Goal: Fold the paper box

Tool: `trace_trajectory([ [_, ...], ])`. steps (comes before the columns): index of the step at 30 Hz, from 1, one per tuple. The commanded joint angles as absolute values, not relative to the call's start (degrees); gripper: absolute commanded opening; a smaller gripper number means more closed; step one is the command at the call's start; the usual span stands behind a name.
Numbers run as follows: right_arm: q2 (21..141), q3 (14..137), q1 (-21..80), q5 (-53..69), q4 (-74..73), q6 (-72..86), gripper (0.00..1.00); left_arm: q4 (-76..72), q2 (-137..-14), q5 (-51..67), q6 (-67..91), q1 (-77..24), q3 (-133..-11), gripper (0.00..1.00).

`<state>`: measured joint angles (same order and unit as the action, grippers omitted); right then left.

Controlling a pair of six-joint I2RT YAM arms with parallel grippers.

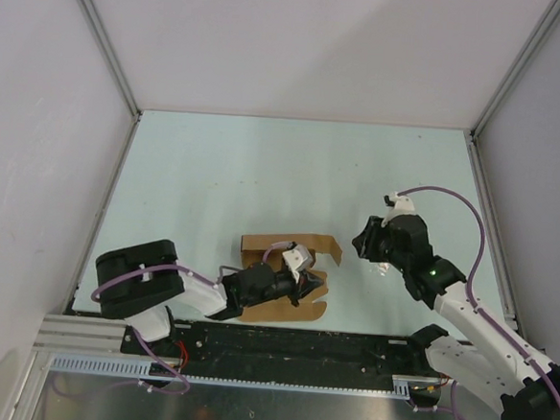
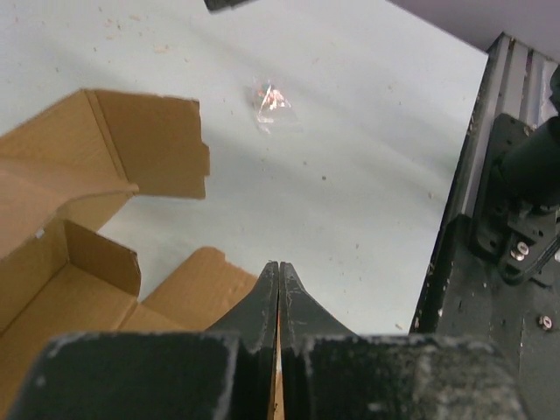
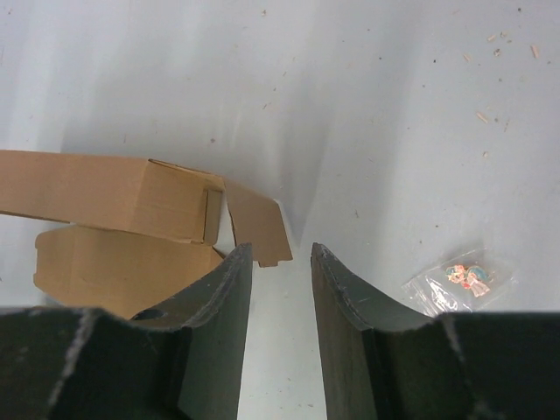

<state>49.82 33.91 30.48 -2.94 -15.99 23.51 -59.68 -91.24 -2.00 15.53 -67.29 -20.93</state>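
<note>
The paper box is matt cardboard; the scrap, glossy plastic.

White arm links, black joints and fingers — lilac cables looping alongside.

Small clear plastic packet, perhaps holding coloured bits, on pale table.

Bright, even overhead light fills every view. The brown cardboard paper box casts soft grey shadows on the pale matte tabletop beside it. Wrist-view foregrounds are blurred; right of the box, a crumpled clear plastic scrap glints.
</note>
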Motion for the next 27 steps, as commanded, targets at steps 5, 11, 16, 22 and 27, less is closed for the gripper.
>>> trace_trajectory([
  [5,49.48,33.84,29.79,-1.75,-14.59,25.58,0.38,-64.16,-95.88,-3.43,12.83,-67.59,-23.64,0.0],
  [11,50.01,33.49,29.62,-2.72,-14.5,24.88,0.38,-64.16,-100.1,-3.69,11.87,-67.67,-24.26,0.0],
  [16,49.48,33.57,29.27,0.95,-13.19,22.24,0.44,-64.25,-102.65,-3.78,12.39,-67.67,-24.43,0.0],
  [22,48.87,33.49,29.18,3.07,-13.1,21.36,0.46,-64.25,-104.85,-5.8,12.74,-67.68,-24.26,0.0],
  [27,51.15,34.19,29.18,5.53,-11.87,20.04,0.47,-64.6,-105.73,-6.42,13.45,-67.68,-23.29,0.0],
])
